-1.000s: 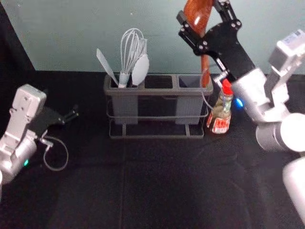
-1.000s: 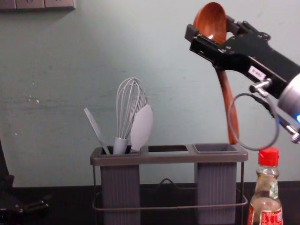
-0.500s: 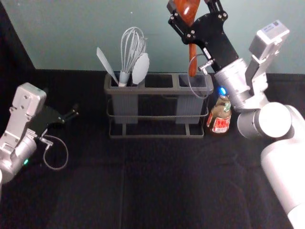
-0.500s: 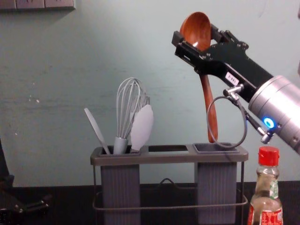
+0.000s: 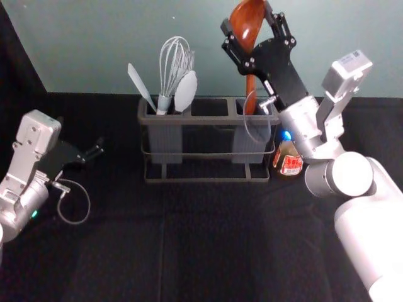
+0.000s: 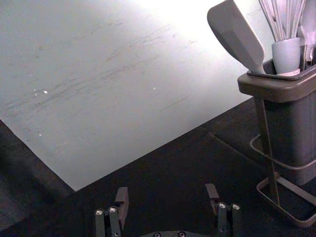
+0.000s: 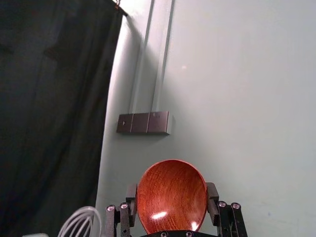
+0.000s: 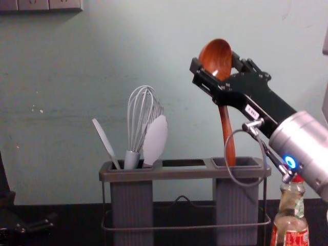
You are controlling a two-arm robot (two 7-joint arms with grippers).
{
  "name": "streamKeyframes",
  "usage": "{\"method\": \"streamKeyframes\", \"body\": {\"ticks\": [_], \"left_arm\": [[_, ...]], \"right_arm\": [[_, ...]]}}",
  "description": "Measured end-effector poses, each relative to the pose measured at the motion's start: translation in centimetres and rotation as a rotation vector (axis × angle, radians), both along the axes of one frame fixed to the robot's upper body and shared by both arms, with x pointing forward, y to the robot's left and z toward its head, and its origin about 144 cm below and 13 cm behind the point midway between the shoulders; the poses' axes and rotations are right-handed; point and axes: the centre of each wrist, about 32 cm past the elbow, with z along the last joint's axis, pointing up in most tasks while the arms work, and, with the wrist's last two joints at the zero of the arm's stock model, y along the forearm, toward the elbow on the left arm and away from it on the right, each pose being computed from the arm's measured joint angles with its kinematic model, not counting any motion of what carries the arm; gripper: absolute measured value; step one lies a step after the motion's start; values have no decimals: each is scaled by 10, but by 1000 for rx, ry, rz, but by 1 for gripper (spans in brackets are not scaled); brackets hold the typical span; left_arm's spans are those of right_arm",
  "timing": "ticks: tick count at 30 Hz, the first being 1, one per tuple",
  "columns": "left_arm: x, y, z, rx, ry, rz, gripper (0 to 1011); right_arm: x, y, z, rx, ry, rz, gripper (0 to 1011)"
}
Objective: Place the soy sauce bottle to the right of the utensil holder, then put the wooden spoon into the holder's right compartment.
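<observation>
The right wrist view looks straight into the bowl of the reddish-brown wooden spoon (image 7: 171,195), with the right gripper's (image 8: 215,61) fingers clamped on its two sides. From the chest view, the spoon is nearly upright above the grey plastic utensil holder (image 8: 184,173), its handle end within the right compartment's (image 8: 236,205) opening; how deep, I can't tell. The chest view catches part of the red cap on the glass soy sauce bottle (image 8: 290,225), while in the head view the arm covers the bottle's top.

Black cloth (image 5: 157,251) lies under everything, backed by a pale grey-green wall (image 8: 51,102) with a brown switch panel (image 7: 143,123). A black curtain (image 7: 49,98) hangs beside it.

The bottle stands just beside the holder's right end; whether they touch, I can't tell. The handle comes down between the compartment's rims. Past the holder's left end, with bare cloth between, the left gripper (image 5: 80,133) is parked, fingers apart. A pale spatula (image 6: 237,34), a wire whisk (image 5: 171,69) and a white spoon-shaped utensil (image 5: 186,91) stand in the left compartment.
</observation>
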Motion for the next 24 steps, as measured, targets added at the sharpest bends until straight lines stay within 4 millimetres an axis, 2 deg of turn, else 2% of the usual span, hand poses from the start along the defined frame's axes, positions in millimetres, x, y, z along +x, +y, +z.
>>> {"method": "streamKeyframes", "body": {"ticks": [10,24], "left_arm": [[0,0,0,0,0,0,1011],[0,0,0,0,0,0,1011]], "right_arm": [[-6,-3,-18,-4,37,5,839],[-11,-4,-30,3,58,0,839]]}}
